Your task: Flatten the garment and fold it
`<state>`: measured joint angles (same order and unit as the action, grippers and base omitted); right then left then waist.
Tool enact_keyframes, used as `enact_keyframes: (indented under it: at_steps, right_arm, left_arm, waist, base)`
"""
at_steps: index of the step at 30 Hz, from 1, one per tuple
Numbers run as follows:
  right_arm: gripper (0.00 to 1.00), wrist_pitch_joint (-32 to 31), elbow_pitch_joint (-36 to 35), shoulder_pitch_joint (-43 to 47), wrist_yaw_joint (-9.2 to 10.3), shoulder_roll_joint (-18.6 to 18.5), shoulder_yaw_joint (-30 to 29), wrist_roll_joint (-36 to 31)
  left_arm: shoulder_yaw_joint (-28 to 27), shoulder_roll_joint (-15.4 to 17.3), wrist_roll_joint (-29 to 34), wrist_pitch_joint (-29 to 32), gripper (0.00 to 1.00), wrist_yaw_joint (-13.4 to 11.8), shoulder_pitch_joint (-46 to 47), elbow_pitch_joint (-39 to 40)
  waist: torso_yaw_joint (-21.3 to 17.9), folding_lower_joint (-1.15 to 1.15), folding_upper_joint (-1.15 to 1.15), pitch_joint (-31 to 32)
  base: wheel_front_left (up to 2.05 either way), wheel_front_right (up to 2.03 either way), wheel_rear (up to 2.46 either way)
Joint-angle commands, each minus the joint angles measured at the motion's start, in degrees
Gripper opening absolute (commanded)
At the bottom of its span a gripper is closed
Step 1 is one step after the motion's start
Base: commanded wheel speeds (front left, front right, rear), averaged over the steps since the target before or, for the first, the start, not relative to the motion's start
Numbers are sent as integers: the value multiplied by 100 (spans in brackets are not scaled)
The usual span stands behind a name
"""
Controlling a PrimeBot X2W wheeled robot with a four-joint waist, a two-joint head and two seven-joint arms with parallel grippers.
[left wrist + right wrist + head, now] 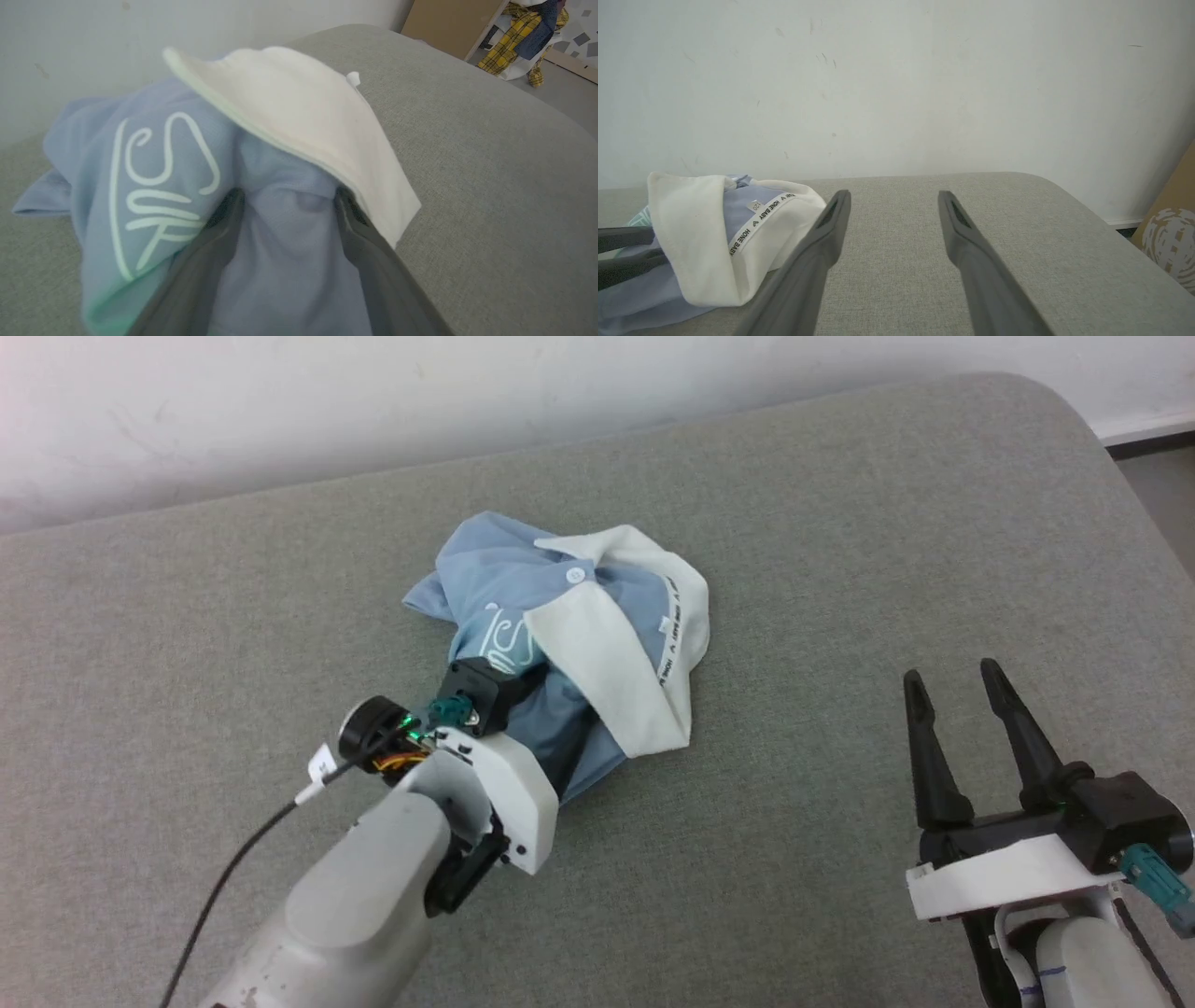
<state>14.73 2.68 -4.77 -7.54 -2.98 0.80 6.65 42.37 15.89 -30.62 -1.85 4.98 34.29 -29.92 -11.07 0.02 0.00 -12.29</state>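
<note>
- Grey upholstered surface against a white wall. The garment lies bunched in a heap near its middle, with the white collar flopped over the top.
- My left gripper is buried in the near side of the garment, jaws spread wide with blue cloth between them.
- My left forearm slants up to the garment from its near left, wrist tipped down.
- My right gripper sits well to the right of the garment, jaws apart and empty.
- From the left wrist camera I see the script logo beside the fingers, and plaid cloth far beyond the garment.
- From the right wrist camera I read lettered tape inside the collar, with the left fingers entering the garment.
</note>
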Motion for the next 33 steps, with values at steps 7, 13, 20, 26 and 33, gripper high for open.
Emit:
enact_keyframes:
  at_steps: [7, 13, 20, 26, 33]
  right_arm:
    - [100, 27, 108, 23, 5, 11, -38, -75]
    - [100, 27, 170, 199, 5, 11, -152, -181]
    - [100, 27, 179, 394, 5, 11, -266, -250]
    - [100, 27, 212, 522, 5, 11, -257, -253]
    - [100, 27, 280, 638, 5, 11, -203, -194]
  left_arm:
    - [-221, -103, 20, -870, 100, -164, -31, -75]
    - [-741, 84, -98, -1252, 100, -489, -362, 516]
    - [-1959, 321, -17, -1312, 100, -1054, -1451, 1924]
    - [-2529, 187, 338, -1313, 100, -1170, -2671, 2630]
    - [-2889, -191, 988, -1314, 100, -1188, -3593, 3037]
  waist:
    - [380, -2, 0, 386]
    - [736, -2, 0, 787]
    - [1087, -2, 0, 1072]
    - [1284, -2, 0, 1216]
    - [1378, -2, 0, 1311]
  base:
    - [0, 0, 0]
    - [0, 0, 0]
    - [0, 0, 0]
    - [0, 0, 0]
    - [0, 0, 0]
